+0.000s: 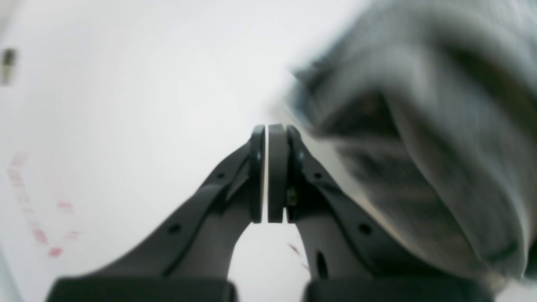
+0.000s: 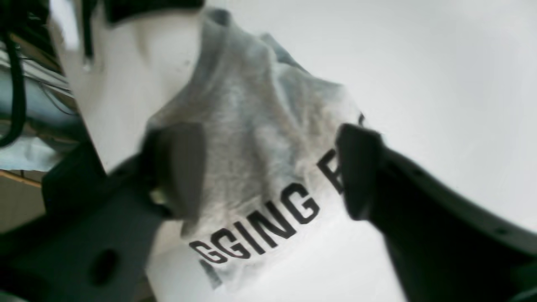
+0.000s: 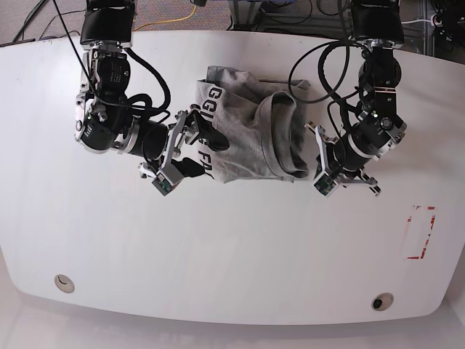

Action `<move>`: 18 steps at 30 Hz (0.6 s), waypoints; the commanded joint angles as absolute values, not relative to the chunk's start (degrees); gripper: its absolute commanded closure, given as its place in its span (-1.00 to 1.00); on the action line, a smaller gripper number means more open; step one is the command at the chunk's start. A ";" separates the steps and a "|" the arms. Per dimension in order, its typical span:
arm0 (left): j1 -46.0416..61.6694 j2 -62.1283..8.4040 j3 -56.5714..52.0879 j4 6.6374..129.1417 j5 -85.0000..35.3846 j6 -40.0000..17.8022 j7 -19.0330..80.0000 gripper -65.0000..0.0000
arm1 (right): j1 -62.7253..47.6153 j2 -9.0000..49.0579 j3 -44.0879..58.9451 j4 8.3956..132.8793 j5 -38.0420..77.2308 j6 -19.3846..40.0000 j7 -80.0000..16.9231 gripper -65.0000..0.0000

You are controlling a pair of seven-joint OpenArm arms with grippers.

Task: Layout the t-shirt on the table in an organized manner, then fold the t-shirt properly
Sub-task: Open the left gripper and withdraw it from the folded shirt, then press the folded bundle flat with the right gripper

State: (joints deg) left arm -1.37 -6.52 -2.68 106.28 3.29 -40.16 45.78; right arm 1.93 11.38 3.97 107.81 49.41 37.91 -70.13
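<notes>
Left gripper (image 1: 267, 167) is seen closest in the left wrist view: pads pressed together, nothing between them, only a hairline gap visible. Grey t-shirt (image 1: 440, 138) is seen just to its right, blurred, not clamped. White table (image 1: 126, 84) fills the rest of that view, with red marks (image 1: 37, 209) at lower left.

Right gripper (image 2: 272, 167) is seen in the right wrist view with jaws spread apart, straddling the lettered edge of the t-shirt (image 2: 251, 134). Black print "GGING" (image 2: 260, 226) is readable between the fingers. One finger (image 2: 180, 167) overlaps the fabric; actual contact cannot be told from the blur. No pinch on the cloth is seen.

Base view: t-shirt (image 3: 251, 131) is bunched and wrinkled in the upper middle of the table (image 3: 218, 254), not laid flat. Right gripper (image 3: 190, 149) is placed at the shirt's lettered side, left gripper (image 3: 317, 156) just beside the opposite edge. Red rectangular outline (image 3: 420, 233) is well apart, near the table's edge. Two round holes (image 3: 64, 282) are seen along the near rim.
</notes>
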 commanded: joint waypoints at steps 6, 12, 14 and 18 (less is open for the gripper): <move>-7.69 -3.30 -13.41 109.41 2.86 -40.00 44.70 1.00 | 2.07 10.59 2.07 108.35 50.15 38.20 -68.79 0.41; -10.86 -2.42 -18.77 109.41 2.86 -40.00 44.70 1.00 | 2.07 10.15 -1.80 108.18 50.15 38.29 -68.35 0.72; -11.30 -2.51 -19.30 109.67 2.86 -40.00 44.70 1.00 | 2.24 10.15 -4.97 108.18 50.15 38.29 -66.86 0.77; -11.47 -2.95 -19.38 110.11 2.86 -40.00 44.62 1.00 | 2.59 10.59 -9.89 105.71 50.07 38.29 -63.34 0.76</move>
